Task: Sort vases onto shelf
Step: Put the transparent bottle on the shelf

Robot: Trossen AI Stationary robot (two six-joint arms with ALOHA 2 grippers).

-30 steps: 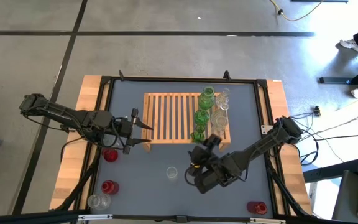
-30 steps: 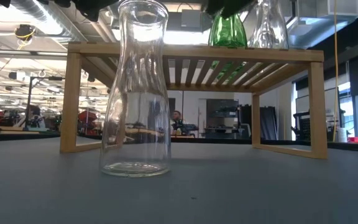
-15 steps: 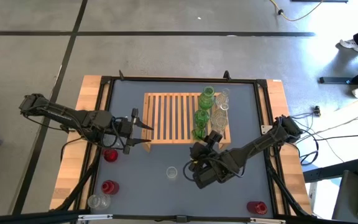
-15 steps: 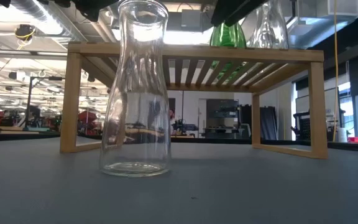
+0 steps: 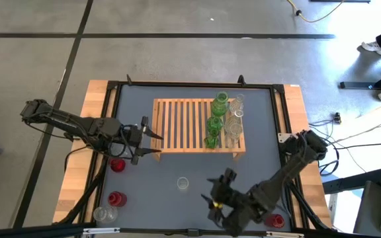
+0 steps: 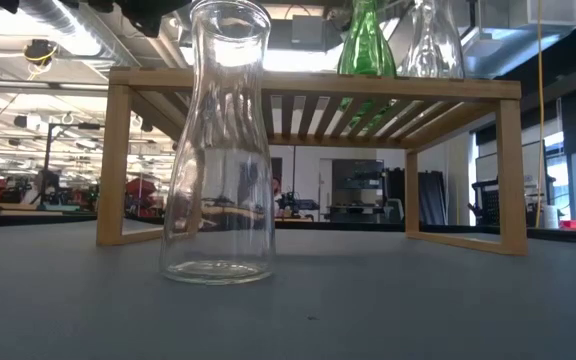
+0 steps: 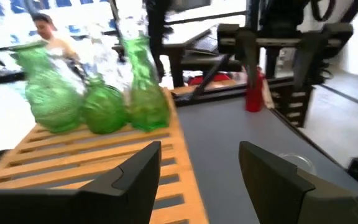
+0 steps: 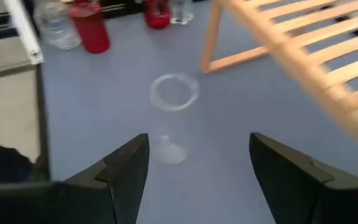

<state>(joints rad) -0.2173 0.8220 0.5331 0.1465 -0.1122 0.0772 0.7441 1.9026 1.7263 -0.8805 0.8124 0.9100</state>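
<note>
The wooden shelf (image 5: 190,124) stands mid-table on its short legs. Three green vases (image 5: 214,123) and three clear vases (image 5: 234,119) stand in two rows on its right end; the green ones also show in the left wrist view (image 7: 104,102). One clear vase (image 5: 182,183) stands on the table before the shelf, large in the low view (image 6: 218,150). My right gripper (image 5: 217,188), open, hovers right of that vase; in its wrist view the vase (image 8: 174,92) lies ahead of the fingers. My left gripper (image 5: 152,141), open, waits at the shelf's left near corner.
Two red vases (image 5: 117,165) (image 5: 116,198) and a clear one (image 5: 101,213) stand near the table's left near corner. Another red vase (image 5: 273,220) stands at the right near corner, beside my right arm. A raised black frame (image 5: 197,84) runs round the table.
My right gripper has drawn back from the shelf's near edge toward the table's near edge and has left the low view. The nearest green vase stays standing on the shelf.
</note>
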